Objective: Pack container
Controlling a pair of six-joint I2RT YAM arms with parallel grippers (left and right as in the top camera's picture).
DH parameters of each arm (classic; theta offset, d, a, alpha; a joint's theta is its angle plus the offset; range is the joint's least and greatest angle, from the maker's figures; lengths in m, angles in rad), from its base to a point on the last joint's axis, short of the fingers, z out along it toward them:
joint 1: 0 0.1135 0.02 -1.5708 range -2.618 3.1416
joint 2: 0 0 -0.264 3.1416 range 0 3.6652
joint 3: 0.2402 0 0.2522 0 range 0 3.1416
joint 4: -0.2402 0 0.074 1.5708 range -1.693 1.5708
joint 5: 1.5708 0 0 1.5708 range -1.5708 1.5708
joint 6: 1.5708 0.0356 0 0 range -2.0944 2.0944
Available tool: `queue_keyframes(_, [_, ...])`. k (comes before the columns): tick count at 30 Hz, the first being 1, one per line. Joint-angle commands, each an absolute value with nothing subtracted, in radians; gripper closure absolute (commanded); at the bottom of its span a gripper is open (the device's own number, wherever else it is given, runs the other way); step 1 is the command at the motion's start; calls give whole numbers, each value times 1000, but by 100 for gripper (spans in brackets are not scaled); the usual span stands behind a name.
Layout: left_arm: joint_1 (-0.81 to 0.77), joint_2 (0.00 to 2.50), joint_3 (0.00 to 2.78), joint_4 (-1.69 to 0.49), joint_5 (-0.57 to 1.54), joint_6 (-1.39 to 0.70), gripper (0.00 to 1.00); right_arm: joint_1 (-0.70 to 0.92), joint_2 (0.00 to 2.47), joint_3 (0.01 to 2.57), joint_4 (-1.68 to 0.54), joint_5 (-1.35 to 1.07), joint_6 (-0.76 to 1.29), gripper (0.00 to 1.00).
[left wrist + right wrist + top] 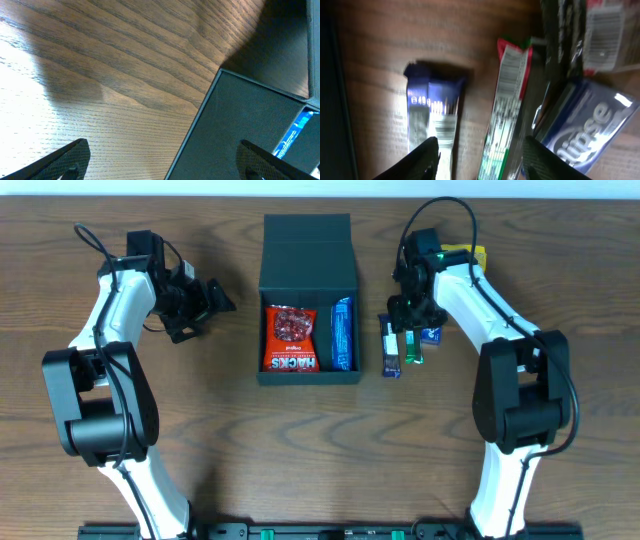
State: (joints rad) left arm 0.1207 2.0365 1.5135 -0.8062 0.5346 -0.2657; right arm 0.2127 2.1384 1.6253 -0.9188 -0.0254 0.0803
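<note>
Right gripper (482, 159): jaws parted astride green-and-red packet (507, 100), nothing gripped; left gripper (210, 308) spread wide, empty. Container (308, 377): mid-table between arms, lid back, red packet (290, 338) and blue bar (342, 333) inside. Risk: one finger (420, 161) overlaps neighbouring navy packet (432, 110), so closing may pinch both.

Our left arm (105, 310) and right arm (480, 298) are white with big black joints. Thin black cables (88, 237) loop at 12 o'clock, by our black left gripper (212, 316) and right gripper (410, 330).
</note>
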Motion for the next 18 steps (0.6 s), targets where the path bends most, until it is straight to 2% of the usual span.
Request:
queue_keyframes(1, [119, 2027, 1534, -811, 521, -266, 6, 203, 2140, 1613, -907, 19, 93, 45])
queue_keyframes(18, [119, 2027, 1534, -810, 521, -266, 5, 175, 2162, 1605, -889, 41, 80, 44])
